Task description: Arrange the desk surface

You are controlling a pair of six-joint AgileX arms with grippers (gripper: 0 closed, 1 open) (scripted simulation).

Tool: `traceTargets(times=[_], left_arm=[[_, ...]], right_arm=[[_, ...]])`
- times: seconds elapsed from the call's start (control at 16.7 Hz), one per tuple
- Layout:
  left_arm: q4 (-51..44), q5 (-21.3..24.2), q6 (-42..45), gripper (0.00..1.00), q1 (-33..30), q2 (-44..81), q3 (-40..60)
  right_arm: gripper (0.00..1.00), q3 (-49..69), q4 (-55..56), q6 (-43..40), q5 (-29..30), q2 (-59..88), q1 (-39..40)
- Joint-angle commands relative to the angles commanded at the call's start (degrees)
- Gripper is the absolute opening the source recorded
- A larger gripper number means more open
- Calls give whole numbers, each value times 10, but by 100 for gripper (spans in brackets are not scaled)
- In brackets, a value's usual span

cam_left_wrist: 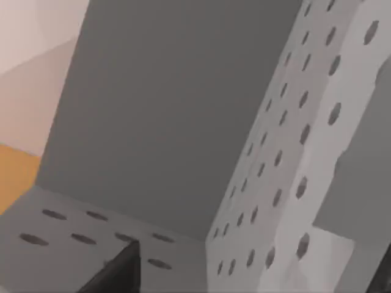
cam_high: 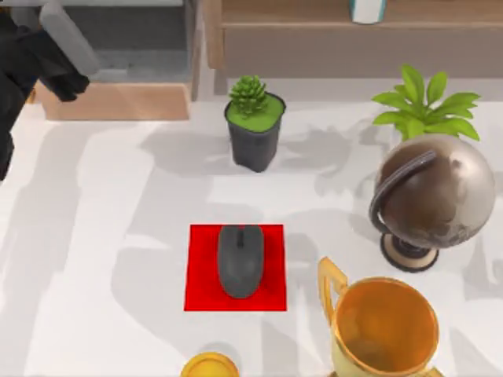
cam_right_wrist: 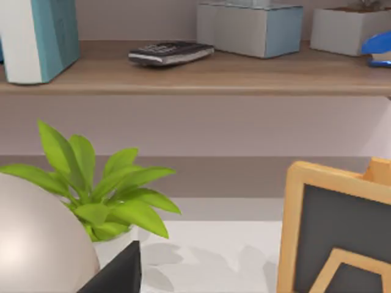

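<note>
Marbled white desk surface spreads across nearly the whole top view, far broader than anything standing on it. Near the lower middle of that view lies a small red square mat with a dark grey mouse resting on it, lengthwise. Above the mat, toward the upper middle, stands a succulent in a dark pot. At the right edge a leafy green plant sits just behind a brown globe on its stand, and a gold trophy cup fills the lower right corner. A round yellow object peeks in at the bottom edge. A brown wooden shelf runs along the top.

My left arm hangs in the upper left corner of the top view, over a grey perforated rack; I cannot tell how far its fingers are parted or whether they hold anything.

From my right wrist I see the leafy plant, the pale curve of the globe, a wooden-framed board, and on the shelf a calculator and boxes; my right fingers' spread I cannot tell either.
</note>
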Motion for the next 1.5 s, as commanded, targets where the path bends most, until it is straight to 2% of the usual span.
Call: traceTargets(times=[0.18, 0.36, 0.66, 0.9, 1.14, 1.32, 1.5], left_arm=[[-41, -80, -108, 100, -136, -24, 5], [-89, -168, -224, 100, -263, -25, 51], [-187, -322, -413, 100, -405, 47, 231], [-269, -433, -544, 100, -460, 146, 420], [-337, -519, -640, 100, -479, 242, 585], [-369, -560, -683, 100, -480, 292, 659], [-378, -573, -695, 100, -479, 307, 679]], right_arm=[[100, 0, 0, 0, 0, 0, 0], [100, 0, 0, 0, 0, 0, 0], [100, 0, 0, 0, 0, 0, 0], [100, 0, 0, 0, 0, 0, 0], [100, 0, 0, 0, 0, 0, 0], [100, 0, 0, 0, 0, 0, 0], [100, 0, 0, 0, 0, 0, 0]])
